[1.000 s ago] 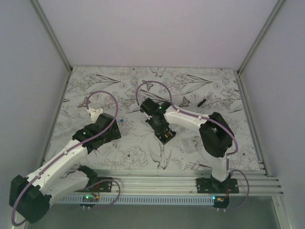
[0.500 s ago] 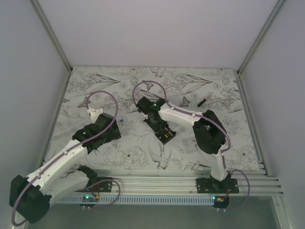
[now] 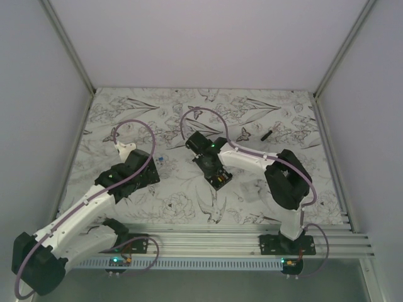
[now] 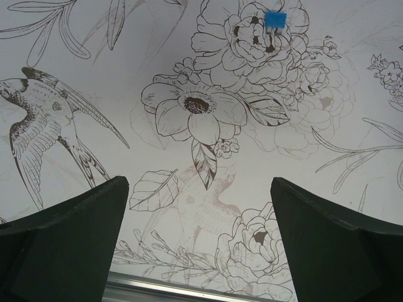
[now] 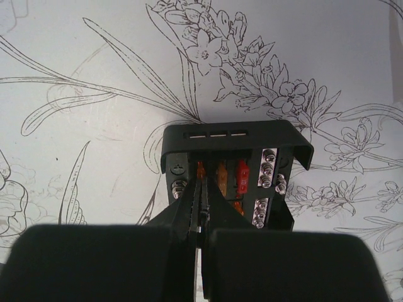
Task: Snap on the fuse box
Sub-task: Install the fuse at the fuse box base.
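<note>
The fuse box (image 3: pixel 220 178) is a small black box lying on the flowered mat near the middle. In the right wrist view the fuse box (image 5: pixel 277 148) is open-topped, with orange and red fuses (image 5: pixel 242 175) and silver screws showing, and a black slotted cover over its far end. My right gripper (image 3: pixel 213 168) is directly over it. In its own view the right gripper (image 5: pixel 200 184) is shut, fingertips together and pushed down into the left side of the box by an orange fuse. My left gripper (image 4: pixel 198 236) is open and empty above bare mat, left of the box (image 3: pixel 143 178).
A short black stick (image 3: pixel 267 134) lies at the back right. A small blue piece (image 3: pixel 162 158) lies between the arms and shows far ahead in the left wrist view (image 4: pixel 275 19). The metal rail (image 3: pixel 239 239) runs along the near edge.
My right wrist swung slightly left over the fuse box, then back right. The fuse box stayed in place. My left arm has not moved.
</note>
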You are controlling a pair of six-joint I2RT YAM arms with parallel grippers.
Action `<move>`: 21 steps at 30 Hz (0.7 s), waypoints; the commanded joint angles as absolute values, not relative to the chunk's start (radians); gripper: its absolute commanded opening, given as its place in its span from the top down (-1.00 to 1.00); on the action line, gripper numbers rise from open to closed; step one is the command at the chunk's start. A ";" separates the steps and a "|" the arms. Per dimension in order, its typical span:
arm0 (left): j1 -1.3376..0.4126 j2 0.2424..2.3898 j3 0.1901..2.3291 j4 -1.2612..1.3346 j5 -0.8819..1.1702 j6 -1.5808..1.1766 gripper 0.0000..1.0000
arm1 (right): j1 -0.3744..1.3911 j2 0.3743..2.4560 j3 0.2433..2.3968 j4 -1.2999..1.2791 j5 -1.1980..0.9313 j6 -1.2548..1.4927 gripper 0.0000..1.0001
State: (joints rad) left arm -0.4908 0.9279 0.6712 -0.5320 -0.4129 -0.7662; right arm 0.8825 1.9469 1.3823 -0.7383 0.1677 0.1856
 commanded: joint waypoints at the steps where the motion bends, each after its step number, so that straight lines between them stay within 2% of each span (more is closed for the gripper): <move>1: -0.487 0.911 0.688 -0.571 -0.414 -0.756 -1.00 | 0.892 2.203 1.117 -0.756 0.039 0.242 1.00; 6: -0.487 0.905 0.687 -0.570 -0.413 -0.757 -0.99 | 0.891 2.114 1.089 -0.764 0.052 0.250 1.00; 12: -0.486 0.900 0.685 -0.570 -0.411 -0.757 -1.00 | 0.894 1.981 1.197 -0.762 0.102 0.271 1.00; 21: -0.487 0.886 0.685 -0.571 -0.414 -0.755 -0.99 | 0.902 1.926 1.372 -0.730 0.148 0.272 0.67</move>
